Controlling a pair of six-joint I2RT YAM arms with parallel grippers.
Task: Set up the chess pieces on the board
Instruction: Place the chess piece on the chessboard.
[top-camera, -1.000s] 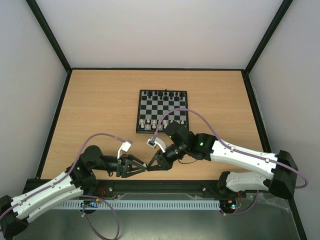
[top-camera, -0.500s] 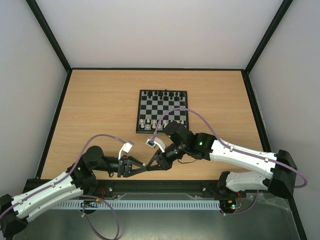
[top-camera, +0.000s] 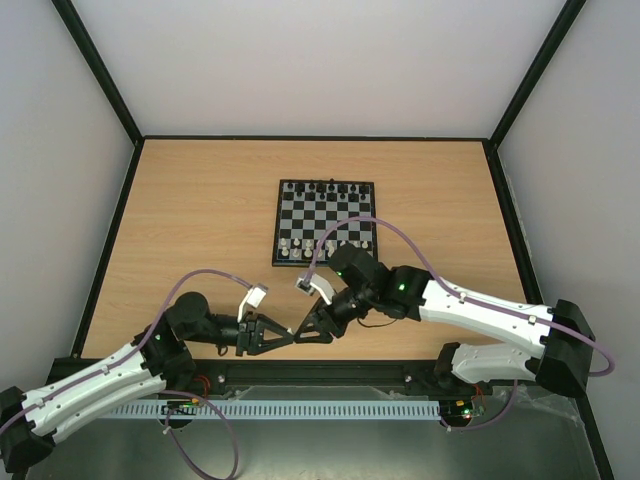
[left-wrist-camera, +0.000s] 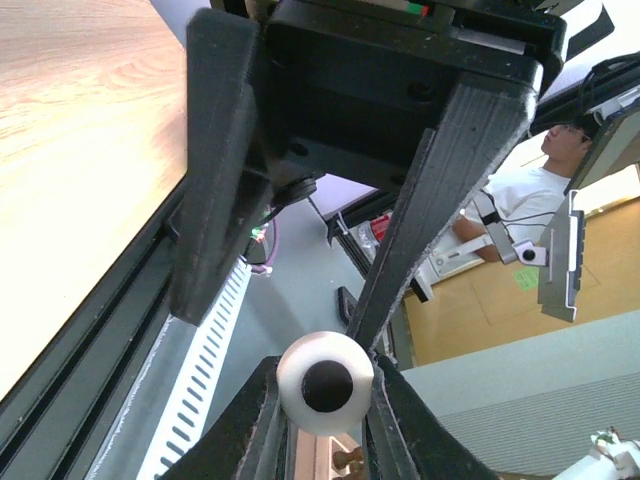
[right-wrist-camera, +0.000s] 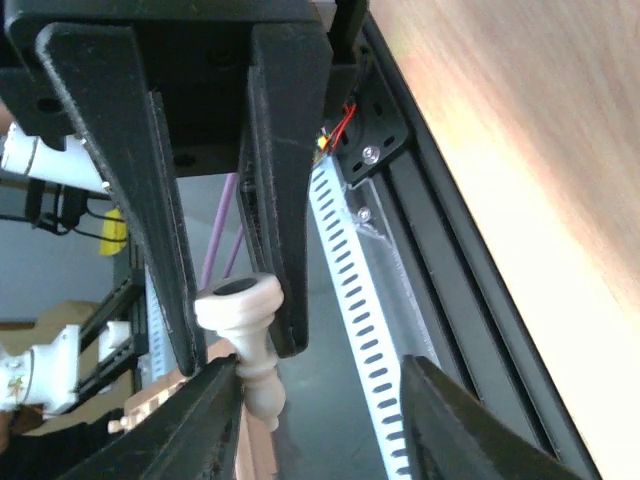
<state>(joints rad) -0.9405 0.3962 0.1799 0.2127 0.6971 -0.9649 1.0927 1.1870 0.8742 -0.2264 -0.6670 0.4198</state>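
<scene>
The board (top-camera: 325, 218) lies at mid table with white chess pieces (top-camera: 315, 245) on its near rows and black figures (top-camera: 325, 188) on the far row. My left gripper (top-camera: 288, 334) is shut on one white piece (left-wrist-camera: 325, 382), whose round base with a dark disc faces the left wrist camera. The piece also shows in the right wrist view (right-wrist-camera: 240, 310), clamped by its base. My right gripper (top-camera: 302, 332) is open wide; in the right wrist view (right-wrist-camera: 318, 362) the piece's stem rests against one of its fingers (right-wrist-camera: 215, 420). Both grippers meet tip to tip above the table's near edge.
A black rail and a white slotted strip (top-camera: 300, 410) run along the near edge just below the grippers. The wooden table (top-camera: 200, 220) is bounded by black posts and pale walls on three sides.
The left gripper has edged right toward the right gripper with the white piece in it. The right gripper has shifted only slightly. The board is unchanged.
</scene>
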